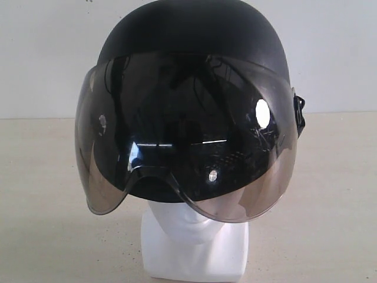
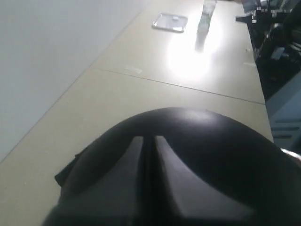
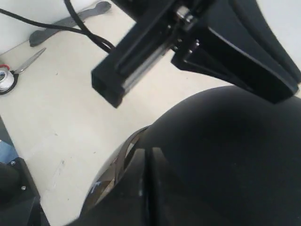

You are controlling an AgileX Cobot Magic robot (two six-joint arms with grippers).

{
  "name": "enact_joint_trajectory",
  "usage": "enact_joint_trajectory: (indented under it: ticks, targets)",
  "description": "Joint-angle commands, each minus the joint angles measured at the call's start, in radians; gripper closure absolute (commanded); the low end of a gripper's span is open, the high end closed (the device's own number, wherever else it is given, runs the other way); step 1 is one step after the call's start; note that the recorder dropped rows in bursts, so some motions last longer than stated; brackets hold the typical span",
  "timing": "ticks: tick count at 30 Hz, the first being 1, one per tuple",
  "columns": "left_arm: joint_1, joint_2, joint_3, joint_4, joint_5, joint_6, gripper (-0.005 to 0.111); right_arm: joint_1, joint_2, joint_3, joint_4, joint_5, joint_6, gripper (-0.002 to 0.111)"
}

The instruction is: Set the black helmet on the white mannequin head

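Observation:
The black helmet [image 1: 194, 35] sits over the white mannequin head [image 1: 194, 247]. Its smoky visor [image 1: 188, 135] hangs down in front of the face, so only the chin and the blocky neck base show. Neither gripper appears in the exterior view. In the left wrist view my left gripper [image 2: 148, 140] is shut, its fingers pressed together just over the helmet's matte shell [image 2: 221, 155]. My right gripper [image 3: 149, 151] is also shut with nothing between its fingers, close above the shell [image 3: 235, 150] near the visor edge [image 3: 120, 162]. The other arm [image 3: 197, 42] hangs above the helmet.
The head stands on a beige table [image 1: 47, 206] before a white wall. A metal tray [image 2: 170, 22] and a clear bottle [image 2: 205, 14] lie far down the table. Scissors [image 3: 28, 61] and a tape roll [image 3: 5, 77] lie beside the helmet.

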Motion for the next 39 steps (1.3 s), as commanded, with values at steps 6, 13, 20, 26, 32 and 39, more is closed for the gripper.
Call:
enact_joint_trajectory:
  ticks: [6, 13, 20, 26, 32, 39]
  targets:
    - [-0.057, -0.019, 0.002, 0.059, 0.006, -0.028, 0.102, 0.001, -0.107, 0.135, -0.026, 0.0, -0.009, 0.109]
    - [-0.057, -0.02, 0.088, 0.041, 0.006, 0.004, 0.102, 0.001, -0.123, 0.232, -0.024, 0.0, -0.014, 0.109]
    - [-0.057, -0.02, 0.119, 0.026, 0.006, 0.019, 0.102, 0.024, -0.12, 0.269, 0.033, 0.0, -0.033, 0.109]
    - [-0.104, -0.02, 0.119, 0.067, 0.006, 0.014, 0.102, 0.064, -0.12, 0.269, 0.015, 0.0, 0.001, 0.109]
    - [-0.104, -0.02, 0.119, 0.063, 0.006, 0.006, 0.102, 0.064, -0.139, 0.384, 0.0, 0.0, 0.009, 0.109]
    - [-0.104, -0.02, 0.119, 0.063, 0.006, 0.003, 0.102, 0.064, -0.169, 0.263, -0.053, -0.021, -0.005, 0.109]
